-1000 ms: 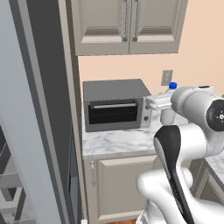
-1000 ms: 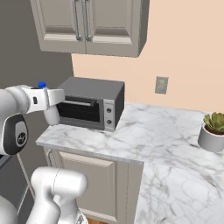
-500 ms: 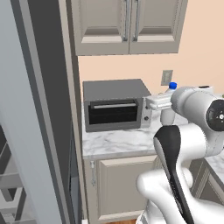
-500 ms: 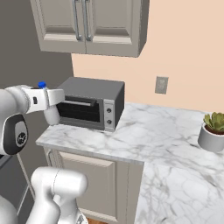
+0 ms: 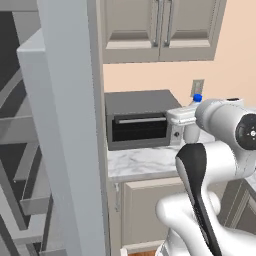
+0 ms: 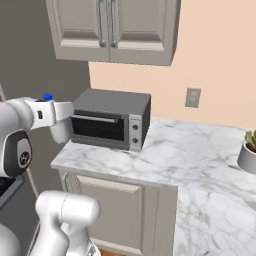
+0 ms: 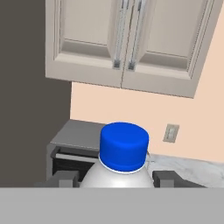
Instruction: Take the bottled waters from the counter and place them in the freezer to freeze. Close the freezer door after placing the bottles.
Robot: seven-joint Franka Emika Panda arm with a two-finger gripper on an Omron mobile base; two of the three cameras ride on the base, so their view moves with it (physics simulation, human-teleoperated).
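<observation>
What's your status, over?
End effector shut on whitish plastic bottle with blue cap, held upright above the marble counter. Freezer door open at left. Grey toaster oven right behind the bottle.

A glossy white robot arm (image 5: 220, 165) of rounded, tubular links is seen at the lower right of the left base view. A black curved band (image 5: 196, 192) is set into one link, and a dark grey round joint cap (image 5: 247, 131) is ringed in black.
</observation>
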